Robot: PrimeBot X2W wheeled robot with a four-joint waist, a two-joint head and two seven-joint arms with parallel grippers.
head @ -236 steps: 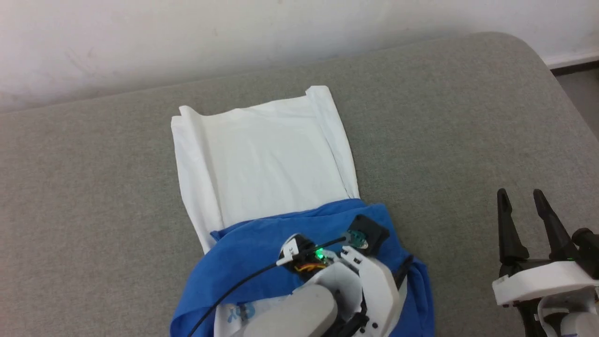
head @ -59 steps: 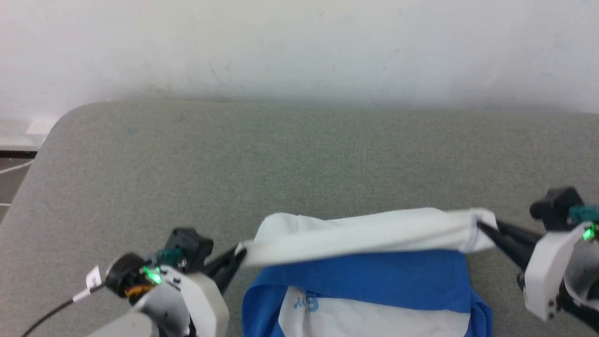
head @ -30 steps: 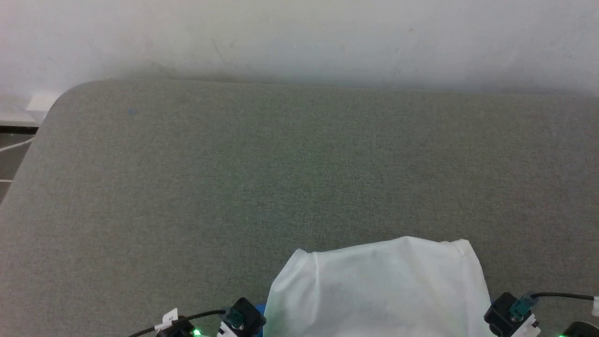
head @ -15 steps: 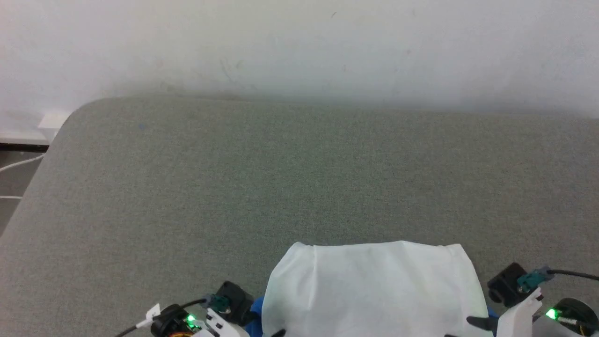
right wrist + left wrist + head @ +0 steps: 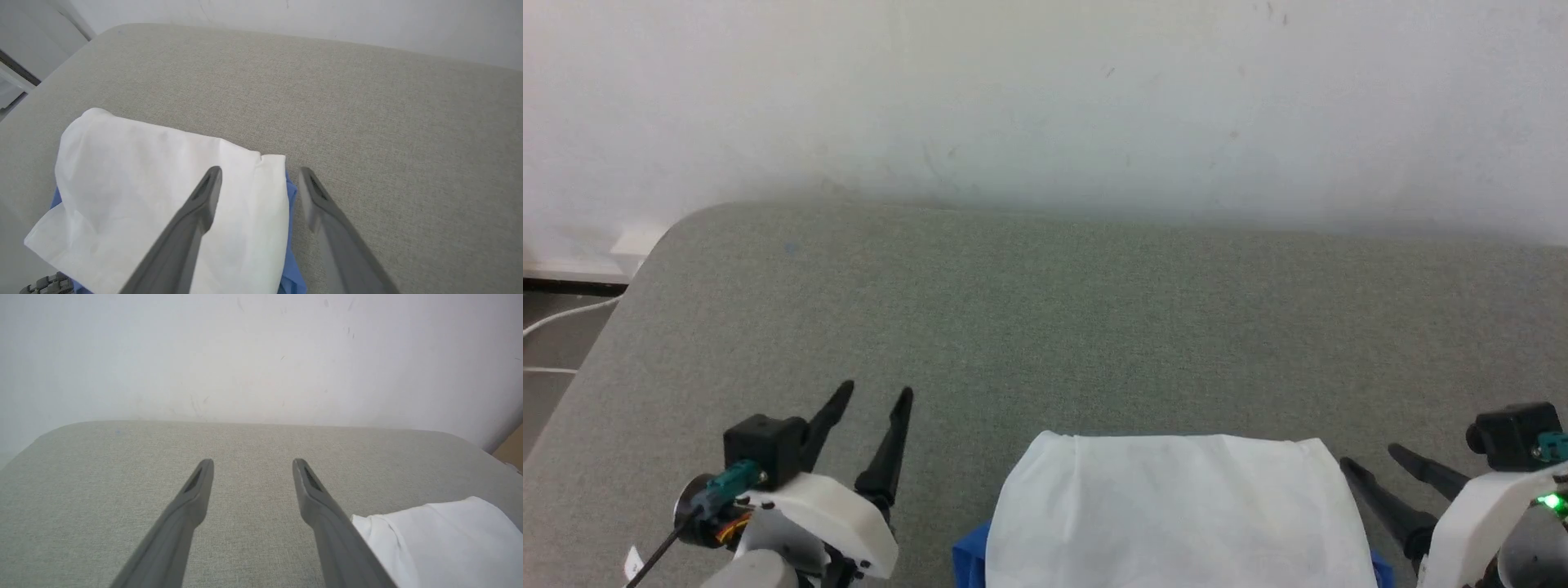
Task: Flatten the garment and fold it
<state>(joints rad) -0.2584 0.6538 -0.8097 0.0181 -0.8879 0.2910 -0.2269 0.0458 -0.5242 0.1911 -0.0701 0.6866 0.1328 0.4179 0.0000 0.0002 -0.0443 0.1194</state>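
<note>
White wall (image 5: 1045, 98) filled the upper part of the head view, and below it the grey table (image 5: 1094, 327) ran across the frame. The garment (image 5: 1176, 514) lay at the lower centre as a white folded panel, cut off by the bottom edge, so how its near part lay could not be told. A blue layer (image 5: 291, 228) peeked out under the white at the lower left and lower right.

Both pincers were spread wide and held nothing. The left pincer (image 5: 877, 389) stood at the lower left, apart from the cloth. The right pincer (image 5: 1368, 455) sat at the lower right, just beside the panel's corner. In the right wrist view one of its fingers crossed over the white edge.

That closeness looked like the main risk. A sideways or low move of the right arm could catch the loose corner and drag the fold open. The soft top panel lay unpinned, so any brush might shift it off the blue beneath. The uneven blue margin suggested the layers were not square. A further fold made now would likely lock that skew in.
</note>
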